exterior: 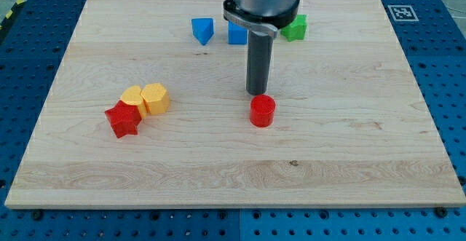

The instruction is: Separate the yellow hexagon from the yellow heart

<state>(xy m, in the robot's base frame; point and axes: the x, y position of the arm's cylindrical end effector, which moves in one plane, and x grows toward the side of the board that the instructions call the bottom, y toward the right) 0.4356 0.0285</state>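
Note:
The yellow hexagon [156, 97] and the yellow heart [132, 97] sit side by side and touching at the view's left, heart on the left. A red star [122, 119] touches the heart from below-left. My tip [257, 92] is near the board's middle, well to the right of the yellow pair, just behind a red cylinder [262, 111].
A blue wedge-like block [203, 30], a blue block [237, 33] partly hidden by the arm, and a green block [295, 28] stand near the view's top. The wooden board [364, 161] lies on a blue perforated table.

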